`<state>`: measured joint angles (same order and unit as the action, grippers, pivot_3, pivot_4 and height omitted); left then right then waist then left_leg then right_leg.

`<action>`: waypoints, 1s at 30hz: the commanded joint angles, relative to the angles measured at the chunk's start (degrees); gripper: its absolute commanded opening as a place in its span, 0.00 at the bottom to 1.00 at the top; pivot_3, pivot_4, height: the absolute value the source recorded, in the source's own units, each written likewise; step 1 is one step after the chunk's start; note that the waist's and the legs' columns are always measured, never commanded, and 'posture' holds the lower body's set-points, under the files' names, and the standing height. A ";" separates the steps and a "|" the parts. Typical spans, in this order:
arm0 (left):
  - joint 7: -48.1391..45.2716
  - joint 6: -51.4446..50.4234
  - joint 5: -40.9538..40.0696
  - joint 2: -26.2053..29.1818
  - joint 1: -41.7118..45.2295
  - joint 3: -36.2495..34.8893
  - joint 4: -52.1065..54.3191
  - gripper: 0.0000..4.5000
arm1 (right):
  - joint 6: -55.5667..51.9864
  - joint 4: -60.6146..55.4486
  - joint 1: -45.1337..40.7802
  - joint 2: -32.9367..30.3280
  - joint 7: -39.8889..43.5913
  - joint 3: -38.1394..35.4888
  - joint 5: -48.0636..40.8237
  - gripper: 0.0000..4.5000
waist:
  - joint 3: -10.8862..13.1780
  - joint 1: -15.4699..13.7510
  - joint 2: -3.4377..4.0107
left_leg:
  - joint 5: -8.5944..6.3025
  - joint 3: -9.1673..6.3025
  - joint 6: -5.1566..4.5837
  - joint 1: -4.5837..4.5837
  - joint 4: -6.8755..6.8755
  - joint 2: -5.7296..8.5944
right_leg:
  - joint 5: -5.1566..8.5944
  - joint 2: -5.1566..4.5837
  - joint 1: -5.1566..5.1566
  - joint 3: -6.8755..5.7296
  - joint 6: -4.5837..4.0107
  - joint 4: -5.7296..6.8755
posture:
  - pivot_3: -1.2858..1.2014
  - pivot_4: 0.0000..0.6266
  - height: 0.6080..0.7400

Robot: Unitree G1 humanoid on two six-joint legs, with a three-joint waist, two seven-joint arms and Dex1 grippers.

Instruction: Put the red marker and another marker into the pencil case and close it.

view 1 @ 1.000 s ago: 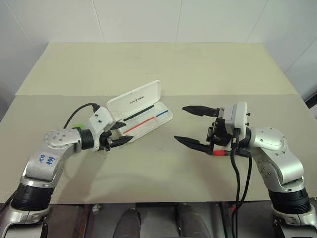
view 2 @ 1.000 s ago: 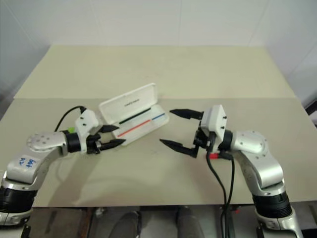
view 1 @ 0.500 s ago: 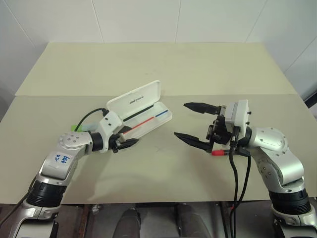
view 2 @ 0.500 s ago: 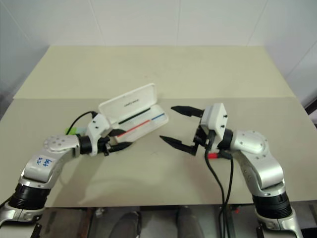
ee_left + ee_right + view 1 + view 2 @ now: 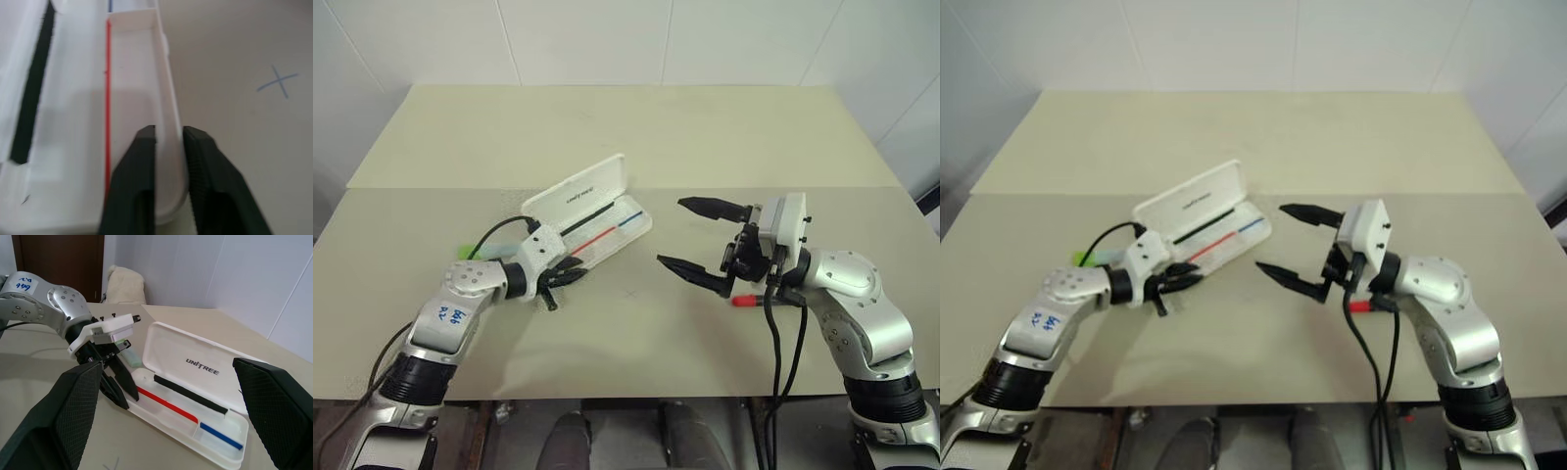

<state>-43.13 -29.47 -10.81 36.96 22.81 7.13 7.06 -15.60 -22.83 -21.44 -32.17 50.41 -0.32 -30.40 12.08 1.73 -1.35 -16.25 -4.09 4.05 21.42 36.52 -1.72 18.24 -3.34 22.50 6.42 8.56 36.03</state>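
The white pencil case (image 5: 578, 191) lies open left of the table's centre, with its lid tilted back and its tray (image 5: 132, 73) facing me. My left gripper (image 5: 564, 277) is at the tray's near-left end, shut on the tray's front wall, one finger inside (image 5: 144, 147) and one outside. The red marker (image 5: 749, 300) lies on the table under my right wrist. A pale green marker (image 5: 470, 251) lies behind my left forearm. To the right of the case, my right gripper (image 5: 670, 231) hovers wide open and empty, pointing at the case.
Inside the tray lie a thin red-and-blue strip (image 5: 607, 233) and a black strip (image 5: 587, 217). A blue cross (image 5: 277, 83) is drawn on the table just in front of the case. Black cables hang from both wrists.
My left arm has moved right and down to the case's near-left end, and its fingers have shut on the tray's front wall. The case has shifted slightly. The right gripper has stayed put.
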 commanded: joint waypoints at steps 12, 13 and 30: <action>-0.99 0.15 0.28 -0.55 1.82 -0.18 -0.89 0.01 | 0.70 -3.56 -0.30 -0.01 -1.39 -1.31 -0.68 1.00 | -0.01 -0.10 0.01 | 0.09 -0.02 -0.01 -0.02 0.00 0.00 | -0.08 0.00 -0.01 0.00 -0.01 0.01 | 0.52 0.24 1.00; -1.51 0.29 -0.31 -0.54 1.93 -0.53 -0.68 0.01 | 0.68 -3.56 -0.29 -0.05 -1.37 -1.28 -0.67 1.00 | -0.01 -0.11 0.01 | 0.09 -0.02 -0.01 -0.01 0.00 0.01 | -0.08 0.00 -0.01 0.00 -0.01 0.00 | 0.52 0.24 1.00; -20.30 0.81 -5.98 8.77 2.35 1.22 7.09 0.01 | -2.00 -6.79 6.79 -7.42 3.46 -5.15 -4.45 1.00 | 0.01 -0.17 -0.01 | 0.08 -0.01 -0.01 0.09 -0.35 0.00 | -0.01 -0.01 0.10 -0.02 -0.08 -0.23 | 0.52 0.24 1.00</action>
<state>-62.65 -29.87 -16.60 45.32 24.10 8.22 11.89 -17.58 -26.74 -15.37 -38.67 52.96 -3.19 -33.26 12.09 1.56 -1.36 -16.17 -4.09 4.04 21.51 36.18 -1.72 18.23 -3.35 22.61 6.40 8.48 35.80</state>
